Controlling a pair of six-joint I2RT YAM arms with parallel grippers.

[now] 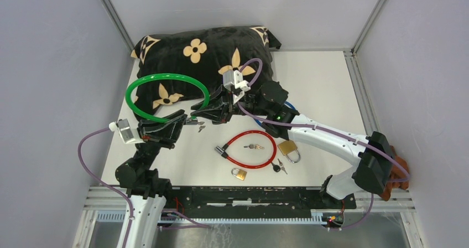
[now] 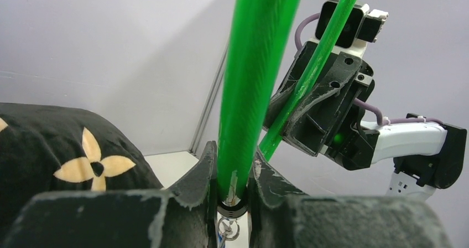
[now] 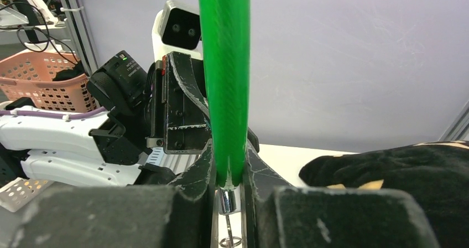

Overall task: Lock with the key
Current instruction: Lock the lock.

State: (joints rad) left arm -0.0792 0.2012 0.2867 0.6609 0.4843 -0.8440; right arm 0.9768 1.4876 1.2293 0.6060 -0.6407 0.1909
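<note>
A green cable lock (image 1: 166, 77) arcs up over the pillow, and each gripper holds one of its ends. My left gripper (image 1: 184, 118) is shut on the end with the black lock barrel (image 2: 234, 208); a key ring (image 2: 229, 229) hangs below it. My right gripper (image 1: 196, 113) is shut on the other end, where a chrome pin (image 3: 227, 201) sticks out under the green sleeve. The two ends sit close together, facing each other, high above the table. A small bunch of keys (image 1: 200, 128) dangles below them.
A black cushion with tan flowers (image 1: 204, 51) lies at the back. A red cable lock (image 1: 269, 141) with keys (image 1: 254, 146), a brass padlock (image 1: 287, 148), a smaller padlock (image 1: 239, 174) and a black key (image 1: 278, 168) lie at the front middle.
</note>
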